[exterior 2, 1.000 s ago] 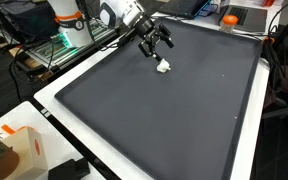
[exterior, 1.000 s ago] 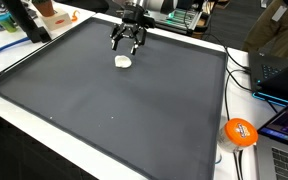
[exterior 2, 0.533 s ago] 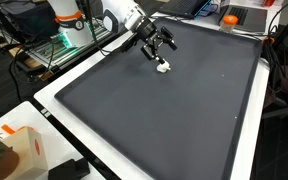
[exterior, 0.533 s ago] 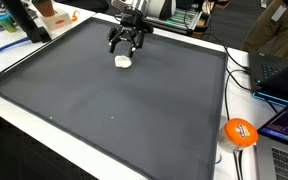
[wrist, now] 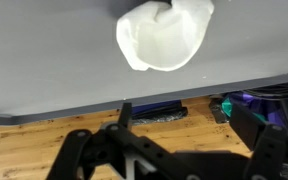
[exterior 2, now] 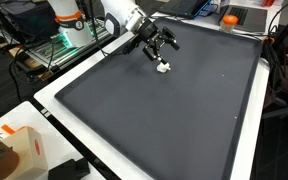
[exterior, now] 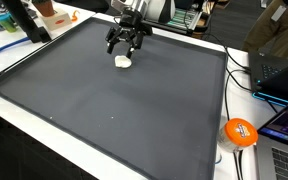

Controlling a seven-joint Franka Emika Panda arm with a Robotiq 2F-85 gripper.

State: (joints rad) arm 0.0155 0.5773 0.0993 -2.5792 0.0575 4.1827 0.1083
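Observation:
A small white crumpled object (exterior: 123,61) lies on the dark grey mat (exterior: 114,110) near its far edge. It also shows in an exterior view (exterior 2: 163,68) and fills the top of the wrist view (wrist: 164,35). My gripper (exterior: 125,44) hangs just above and behind it, fingers spread open and empty; it also shows in an exterior view (exterior 2: 159,47). In the wrist view the black fingers (wrist: 174,150) sit at the bottom, apart, with nothing between them.
A jar with an orange lid sits past the mat's edge near laptops (exterior: 280,60) and cables. A black stand (exterior: 24,20) and a blue long-handled tool lie beyond another edge. A white-and-orange box (exterior 2: 19,150) stands near a mat corner.
The gripper has shifted slightly along the far edge of the mat, staying open above the white object. The white object has not moved.

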